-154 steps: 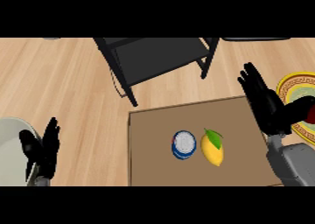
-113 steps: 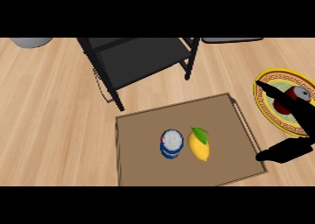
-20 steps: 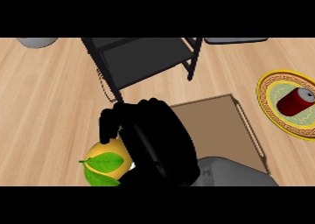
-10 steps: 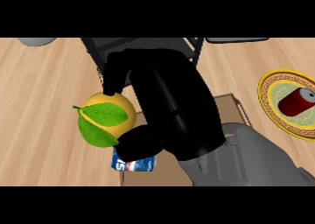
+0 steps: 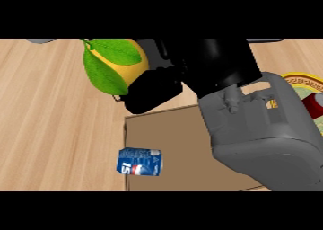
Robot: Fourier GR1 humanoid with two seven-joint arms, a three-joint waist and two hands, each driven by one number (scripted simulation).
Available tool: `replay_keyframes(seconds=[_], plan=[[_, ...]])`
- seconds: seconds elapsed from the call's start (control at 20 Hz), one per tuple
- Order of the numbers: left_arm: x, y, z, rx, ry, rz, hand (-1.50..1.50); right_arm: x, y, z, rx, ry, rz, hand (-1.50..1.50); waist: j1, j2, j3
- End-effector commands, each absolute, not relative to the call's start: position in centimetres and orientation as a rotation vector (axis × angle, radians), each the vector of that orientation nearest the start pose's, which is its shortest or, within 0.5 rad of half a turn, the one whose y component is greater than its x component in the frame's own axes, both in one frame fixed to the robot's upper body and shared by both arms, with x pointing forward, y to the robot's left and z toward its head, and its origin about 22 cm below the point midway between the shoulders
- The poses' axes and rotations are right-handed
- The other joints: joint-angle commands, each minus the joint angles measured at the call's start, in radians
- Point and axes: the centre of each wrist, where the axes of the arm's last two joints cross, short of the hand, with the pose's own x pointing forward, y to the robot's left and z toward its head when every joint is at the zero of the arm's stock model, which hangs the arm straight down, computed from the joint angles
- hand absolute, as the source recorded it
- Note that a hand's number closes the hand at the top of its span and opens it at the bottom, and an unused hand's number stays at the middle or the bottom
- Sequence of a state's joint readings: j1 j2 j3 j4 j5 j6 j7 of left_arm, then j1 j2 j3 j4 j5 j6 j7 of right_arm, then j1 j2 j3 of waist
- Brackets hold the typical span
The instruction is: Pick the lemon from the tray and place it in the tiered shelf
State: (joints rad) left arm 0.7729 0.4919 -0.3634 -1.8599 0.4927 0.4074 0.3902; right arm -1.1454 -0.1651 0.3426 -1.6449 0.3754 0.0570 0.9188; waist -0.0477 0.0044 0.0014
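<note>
The lemon (image 5: 138,62), yellow with big green leaves, is held high near the view's top, close to the camera. My right hand (image 5: 165,85) is shut on it, black fingers curled round its right side. The grey forearm (image 5: 264,130) crosses the brown tray (image 5: 181,143) below. Hand and lemon hide the tiered shelf almost entirely. My left hand does not show.
A blue can (image 5: 140,161) lies on its side at the tray's left edge. A yellow patterned plate (image 5: 308,84) with a red can (image 5: 318,106) sits at the right. Wooden floor (image 5: 51,117) spreads to the left.
My right hand has carried the lemon up and away from the tray toward the view's top. The blue can now shows fully, lying at the tray's left edge.
</note>
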Motion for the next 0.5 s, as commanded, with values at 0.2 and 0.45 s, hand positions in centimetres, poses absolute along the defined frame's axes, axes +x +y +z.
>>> replay_keyframes(seconds=[0.2, 0.45], plan=[[11.6, 28.5, 1.6, 0.127, -1.029, 0.137, 0.00, 31.4, -4.7, 33.3, -0.538, -1.788, 0.903, 1.50, 0.008, 0.009, -0.009], [12.1, 27.7, 1.9, 0.103, -1.054, 0.126, 0.00, 33.2, -5.5, 33.3, -0.553, -1.776, 0.921, 1.50, 0.005, 0.015, -0.007]])
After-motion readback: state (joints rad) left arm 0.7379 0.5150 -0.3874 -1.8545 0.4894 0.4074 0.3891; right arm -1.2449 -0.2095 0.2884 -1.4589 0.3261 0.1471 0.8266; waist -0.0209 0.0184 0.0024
